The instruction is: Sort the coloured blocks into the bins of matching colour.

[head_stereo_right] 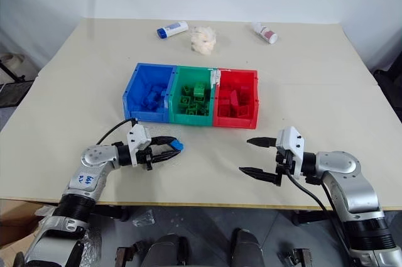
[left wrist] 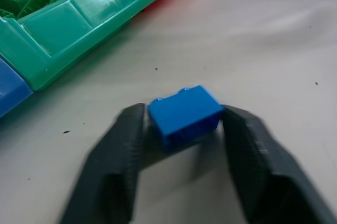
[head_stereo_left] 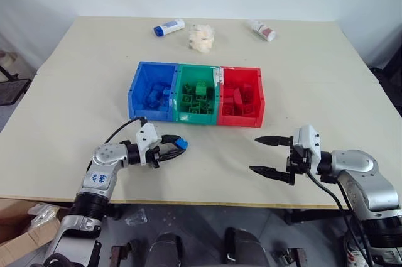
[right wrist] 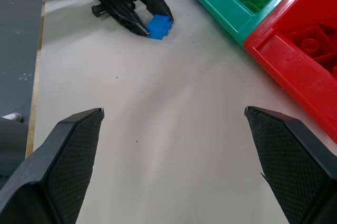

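Note:
My left gripper point(head_stereo_left: 178, 147) is shut on a small blue block point(head_stereo_left: 181, 143) low over the table, in front of the blue bin point(head_stereo_left: 152, 91). The left wrist view has the blue block point(left wrist: 184, 113) pinched between both black fingers. The joined bins stand mid-table: blue at the left, the green bin point(head_stereo_left: 198, 94) in the middle, the red bin point(head_stereo_left: 240, 96) at the right. Each one holds several bricks of its own colour. My right gripper point(head_stereo_left: 267, 154) hangs open near the front edge, right of the bins, with nothing between its fingers.
At the far side of the table lie a white and blue bottle point(head_stereo_left: 169, 27), a crumpled white wad point(head_stereo_left: 202, 36) and a small white bottle point(head_stereo_left: 263, 30). A cardboard box point(head_stereo_left: 19, 242) sits on the floor at the lower left.

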Available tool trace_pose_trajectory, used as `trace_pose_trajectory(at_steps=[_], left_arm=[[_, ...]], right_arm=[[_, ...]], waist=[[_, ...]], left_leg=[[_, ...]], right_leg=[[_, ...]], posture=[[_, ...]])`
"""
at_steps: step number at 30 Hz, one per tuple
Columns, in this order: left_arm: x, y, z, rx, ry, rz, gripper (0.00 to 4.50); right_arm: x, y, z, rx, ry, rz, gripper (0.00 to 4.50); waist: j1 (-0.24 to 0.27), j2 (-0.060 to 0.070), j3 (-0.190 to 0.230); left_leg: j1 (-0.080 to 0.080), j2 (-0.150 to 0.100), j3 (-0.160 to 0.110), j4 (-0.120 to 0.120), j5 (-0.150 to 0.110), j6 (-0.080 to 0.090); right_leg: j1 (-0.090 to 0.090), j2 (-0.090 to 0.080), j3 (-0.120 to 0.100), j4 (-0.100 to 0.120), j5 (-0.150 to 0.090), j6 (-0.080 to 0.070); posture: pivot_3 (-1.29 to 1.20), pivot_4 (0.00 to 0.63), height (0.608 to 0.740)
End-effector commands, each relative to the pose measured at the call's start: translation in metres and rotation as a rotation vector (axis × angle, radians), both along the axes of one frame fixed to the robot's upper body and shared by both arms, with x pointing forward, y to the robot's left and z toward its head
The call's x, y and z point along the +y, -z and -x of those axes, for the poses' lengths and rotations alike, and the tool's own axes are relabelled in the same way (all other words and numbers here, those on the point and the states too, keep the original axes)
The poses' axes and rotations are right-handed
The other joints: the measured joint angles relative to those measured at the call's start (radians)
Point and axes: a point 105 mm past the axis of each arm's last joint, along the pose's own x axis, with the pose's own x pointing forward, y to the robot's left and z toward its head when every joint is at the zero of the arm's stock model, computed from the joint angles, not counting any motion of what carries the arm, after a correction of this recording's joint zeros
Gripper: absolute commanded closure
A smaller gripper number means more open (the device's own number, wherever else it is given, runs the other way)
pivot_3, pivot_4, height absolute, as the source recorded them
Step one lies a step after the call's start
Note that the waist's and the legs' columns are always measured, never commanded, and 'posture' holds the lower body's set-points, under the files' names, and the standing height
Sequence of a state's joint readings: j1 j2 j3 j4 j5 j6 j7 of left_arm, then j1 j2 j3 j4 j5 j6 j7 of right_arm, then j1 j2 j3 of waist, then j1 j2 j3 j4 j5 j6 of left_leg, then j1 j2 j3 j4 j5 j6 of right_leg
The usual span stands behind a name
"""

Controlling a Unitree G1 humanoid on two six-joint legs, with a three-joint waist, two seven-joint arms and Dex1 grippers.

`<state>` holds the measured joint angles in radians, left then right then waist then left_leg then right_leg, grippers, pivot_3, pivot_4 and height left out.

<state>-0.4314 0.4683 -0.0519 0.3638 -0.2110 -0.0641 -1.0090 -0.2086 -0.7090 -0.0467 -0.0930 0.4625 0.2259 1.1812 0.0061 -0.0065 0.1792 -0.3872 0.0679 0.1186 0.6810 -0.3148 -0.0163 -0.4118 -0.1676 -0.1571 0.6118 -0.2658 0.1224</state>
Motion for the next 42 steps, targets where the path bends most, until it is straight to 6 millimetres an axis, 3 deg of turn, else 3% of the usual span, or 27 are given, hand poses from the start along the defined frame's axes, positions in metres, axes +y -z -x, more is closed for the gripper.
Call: trace_pose_trajectory(at_steps=[1, 4, 8, 11, 15, 18, 23, 24, 27, 34, 36, 39, 42], left_arm=[[-0.006, 0.0, 0.003, 0.018, 0.03, 0.029, 2.87], [-0.006, -0.009, 0.005, 0.01, 0.039, 0.035, 2.87], [0.014, -0.049, -0.005, -0.093, -0.073, 0.077, 2.87], [0.036, -0.084, -0.023, -0.184, -0.187, 0.086, 2.87], [0.055, -0.112, -0.049, -0.255, -0.311, 0.102, 2.87], [0.062, -0.118, -0.062, -0.262, -0.369, 0.112, 1.85], [0.056, -0.112, -0.06, -0.216, -0.29, 0.112, 0.24], [0.057, -0.111, -0.059, -0.207, -0.283, 0.114, 0.02], [0.061, -0.109, -0.055, -0.192, -0.272, 0.118, 0.02], [0.085, -0.1, -0.005, -0.193, -0.188, 0.053, 0.02], [0.097, -0.091, 0.006, -0.117, -0.226, 0.044, 0.02], [0.103, -0.087, 0.03, 0.026, -0.21, 0.176, 0.02], [0.109, -0.079, 0.048, -0.03, -0.2, 0.131, 0.02]], right_arm=[[0.0, -0.011, 0.001, -0.047, -0.002, -0.02, 0.0], [0.0, -0.012, 0.0, -0.05, 0.001, -0.02, 0.0], [-0.001, -0.012, -0.001, -0.053, 0.004, -0.019, 0.0], [0.0, -0.012, -0.002, -0.052, -0.003, -0.02, 0.0], [0.002, -0.018, -0.01, -0.077, -0.004, -0.039, 0.0], [0.004, -0.022, -0.014, -0.095, -0.002, -0.062, 0.0], [0.003, -0.028, -0.018, -0.116, 0.007, -0.078, 0.0], [0.003, -0.028, -0.018, -0.117, 0.007, -0.077, 0.0], [0.001, -0.03, -0.02, -0.119, 0.009, -0.075, 0.0], [-0.011, -0.033, -0.024, -0.113, -0.006, -0.032, 0.0], [-0.015, -0.033, -0.026, -0.11, -0.013, -0.013, 0.0], [-0.02, -0.036, -0.033, -0.11, -0.023, 0.005, 0.0], [-0.021, -0.039, -0.037, -0.108, -0.033, 0.012, 0.0]], waist=[[0.0, 0.0, 0.0], [0.0, 0.0, 0.0], [-0.006, -0.001, 0.0], [-0.007, -0.001, 0.001], [-0.005, -0.001, 0.001], [-0.007, -0.001, 0.001], [-0.008, -0.001, 0.001], [-0.008, -0.002, 0.001], [-0.008, -0.002, 0.001], [-0.022, -0.001, 0.001], [-0.027, -0.001, 0.001], [-0.032, -0.001, 0.001], [-0.032, -0.001, 0.001]], left_leg=[[0.0, 0.0, 0.0, 0.0, 0.0, 0.0], [0.0, 0.0, 0.0, 0.0, 0.0, 0.0], [-0.001, 0.0, 0.0, 0.0, 0.0, 0.0], [-0.001, 0.0, 0.0, 0.0, 0.0, 0.0], [-0.001, 0.0, 0.0, 0.0, 0.0, 0.0], [-0.001, 0.0, 0.0, 0.0, 0.0, 0.0], [-0.002, 0.0, 0.001, -0.002, 0.0, 0.0], [-0.003, 0.0, 0.001, -0.002, 0.0, 0.0], [-0.002, 0.0, 0.001, -0.001, 0.0, 0.0], [-0.002, 0.0, 0.001, -0.002, 0.0, 0.0], [-0.002, 0.0, 0.001, -0.002, 0.0, 0.0], [-0.002, 0.0, 0.001, -0.002, -0.001, 0.0], [-0.002, 0.0, 0.001, -0.002, -0.001, 0.0]], right_leg=[[0.0, 0.0, 0.0, 0.0, 0.0, 0.0], [0.0, 0.0, 0.0, 0.0, 0.0, 0.0], [-0.001, 0.0, 0.0, 0.0, 0.0, 0.0], [-0.001, 0.0, 0.0, 0.0, 0.0, 0.0], [-0.001, 0.0, 0.0, -0.001, 0.0, 0.0], [-0.001, 0.0, 0.0, -0.001, 0.0, 0.001], [-0.002, 0.0, 0.0, -0.002, 0.0, 0.001], [-0.002, 0.0, 0.0, -0.002, 0.001, 0.001], [-0.002, 0.0, 0.0, -0.002, 0.001, 0.001], [-0.002, 0.0, 0.0, -0.002, 0.001, 0.001], [-0.002, 0.0, 0.001, -0.002, 0.001, 0.001], [-0.002, 0.0, 0.001, -0.001, 0.001, 0.001], [-0.002, 0.0, 0.001, -0.001, 0.0, 0.001]], posture=[[0.0, 0.15, 0.74], [0.0, 0.15, 0.74], [0.0, 0.15, 0.74], [0.0, 0.15, 0.74], [0.0, 0.15, 0.74], [0.0, 0.15, 0.74], [0.0, 0.15, 0.74], [0.0, 0.15, 0.74], [0.0, 0.15, 0.74], [0.0, 0.15, 0.74], [0.0, 0.15, 0.74], [0.0, 0.15, 0.74], [0.0, 0.15, 0.74]])
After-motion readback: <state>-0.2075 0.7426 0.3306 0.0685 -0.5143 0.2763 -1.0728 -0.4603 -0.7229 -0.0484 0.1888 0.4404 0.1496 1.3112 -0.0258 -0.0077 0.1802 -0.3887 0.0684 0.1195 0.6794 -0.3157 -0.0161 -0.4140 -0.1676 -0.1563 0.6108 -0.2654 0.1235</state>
